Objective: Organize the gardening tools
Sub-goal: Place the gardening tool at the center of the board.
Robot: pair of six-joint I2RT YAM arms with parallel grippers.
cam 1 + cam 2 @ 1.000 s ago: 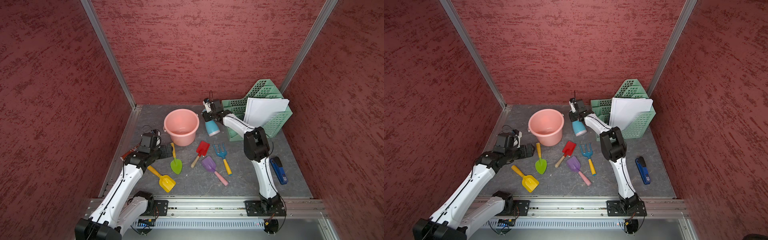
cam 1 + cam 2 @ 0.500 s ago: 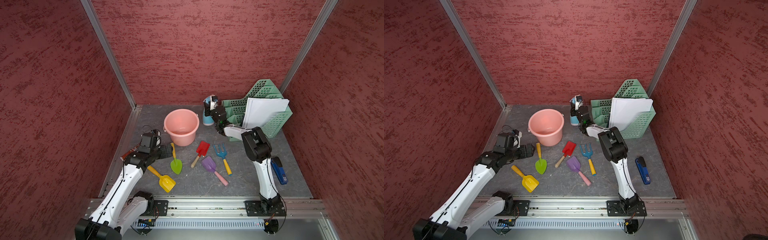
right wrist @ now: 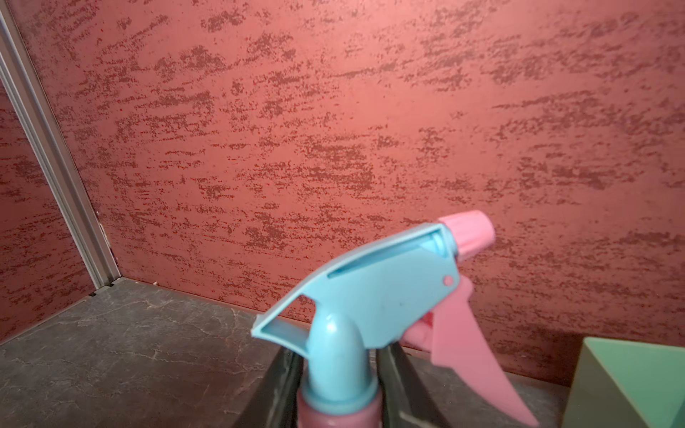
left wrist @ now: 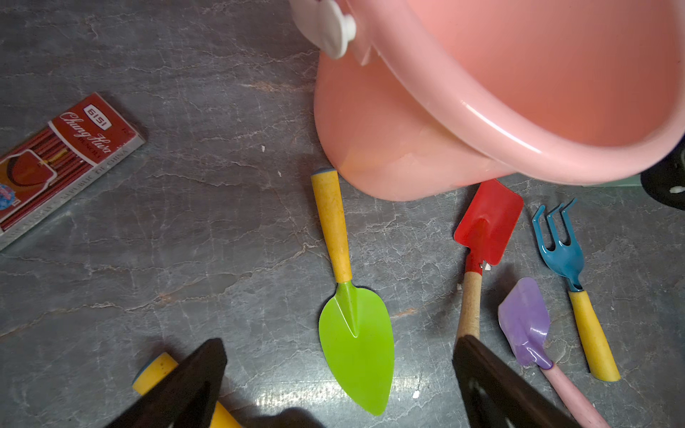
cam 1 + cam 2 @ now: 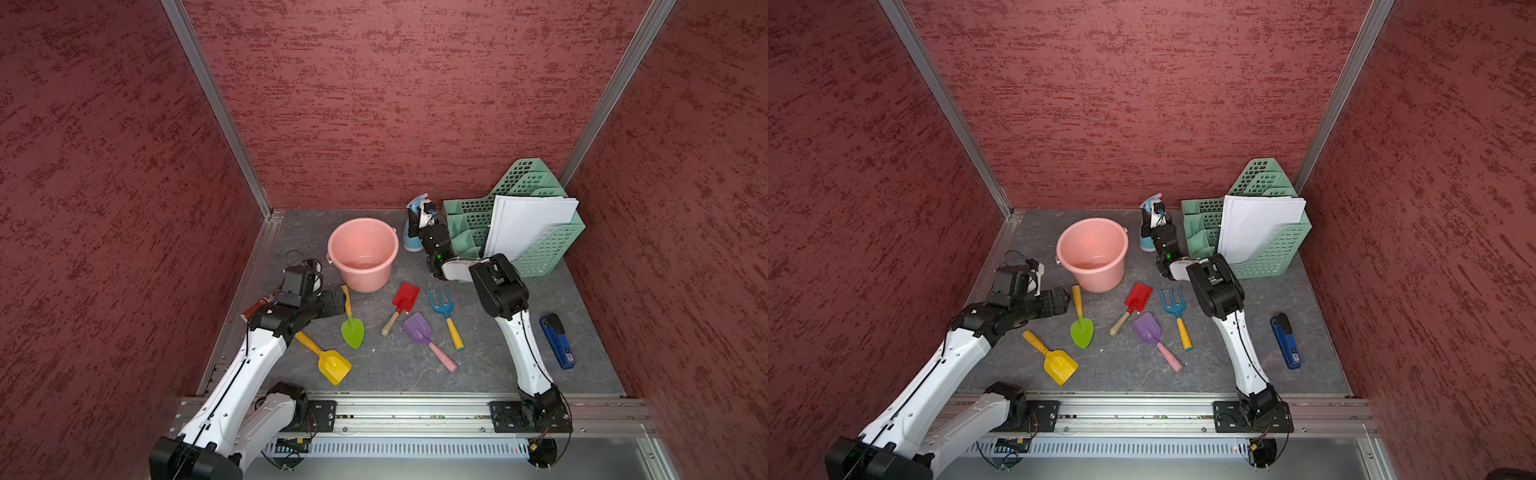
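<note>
We logged the right gripper (image 3: 339,392) pinching the neck of the spray bottle (image 3: 374,292), upright near the back edge of the bench (image 5: 395,374) between the pink bucket (image 5: 368,280) and the green organizer (image 5: 544,253), and the left gripper (image 4: 339,385) spread wide over the green trowel (image 4: 356,341) lying just in front of the bucket.

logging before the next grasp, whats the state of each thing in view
right end effector, shut on spray bottle neck
left end effector, open, empty
spray bottle, upright
pink bucket, upright, empty
green trowel, lying flat
yellow scoop, lying flat
red scoop, lying flat
purple scoop, lying flat
blue fork, lying flat
stapler, closed
pencil box, closed
</note>
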